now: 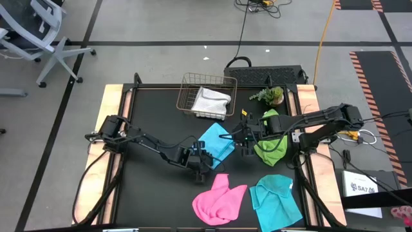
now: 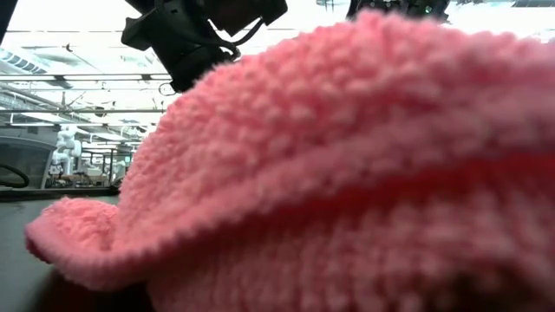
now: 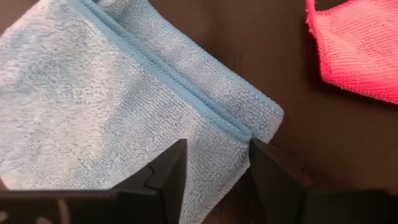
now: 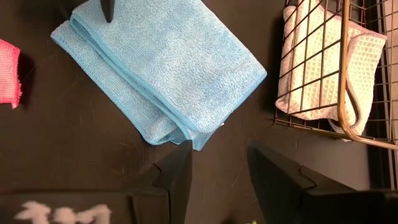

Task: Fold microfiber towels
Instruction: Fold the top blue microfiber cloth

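While a folded cyan towel (image 1: 215, 143) lies at centre, the left gripper (image 1: 205, 156) and right gripper (image 1: 244, 140) stand open beside it, holding nothing. By 6 o'clock, the pink towel (image 1: 219, 200) and second cyan towel (image 1: 275, 200) remain crumpled; the lime towel (image 1: 271, 145) likewise.

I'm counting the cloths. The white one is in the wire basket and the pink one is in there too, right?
Not quite. The white-grey towel is in the copper wire basket, but the pink towel lies on the table's black mat, beside a cyan towel. The high view shows it.

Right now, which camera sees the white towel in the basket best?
The right wrist view: the white towel fills the wire basket, close and sharp. The high view shows it small and far away. The low and left wrist views miss it.
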Controlling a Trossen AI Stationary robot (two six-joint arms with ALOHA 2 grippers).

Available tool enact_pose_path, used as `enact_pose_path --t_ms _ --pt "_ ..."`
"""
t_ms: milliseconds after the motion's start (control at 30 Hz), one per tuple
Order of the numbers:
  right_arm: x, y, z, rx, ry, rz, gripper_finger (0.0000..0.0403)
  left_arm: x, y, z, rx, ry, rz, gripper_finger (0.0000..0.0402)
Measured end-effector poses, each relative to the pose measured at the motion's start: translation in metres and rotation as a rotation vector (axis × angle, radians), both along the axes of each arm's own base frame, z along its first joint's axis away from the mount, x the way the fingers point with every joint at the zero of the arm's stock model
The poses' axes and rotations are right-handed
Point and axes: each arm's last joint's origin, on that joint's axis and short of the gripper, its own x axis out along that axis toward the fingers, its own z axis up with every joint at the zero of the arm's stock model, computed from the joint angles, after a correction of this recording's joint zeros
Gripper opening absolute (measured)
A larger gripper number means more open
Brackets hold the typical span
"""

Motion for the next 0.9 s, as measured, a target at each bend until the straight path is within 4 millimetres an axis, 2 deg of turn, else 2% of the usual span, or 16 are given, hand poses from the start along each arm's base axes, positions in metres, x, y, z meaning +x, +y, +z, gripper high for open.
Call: enact_pose_path --t_ms 500,667,900 --pt "0.000 0.000 0.000 0.000 -0.003 0.000 0.0144 0.003 -0.001 0.002 -0.070 -0.042 0.034 0.0009" --pt "0.000 0.000 0.000 0.000 -0.002 0.000 0.0144 0.005 -0.006 0.009 -0.132 -0.092 0.018 0.0007" --pt "0.000 0.000 0.000 -0.001 -0.002 0.001 0.0144 0.002 -0.015 0.021 -0.132 -0.130 -0.002 0.0008"
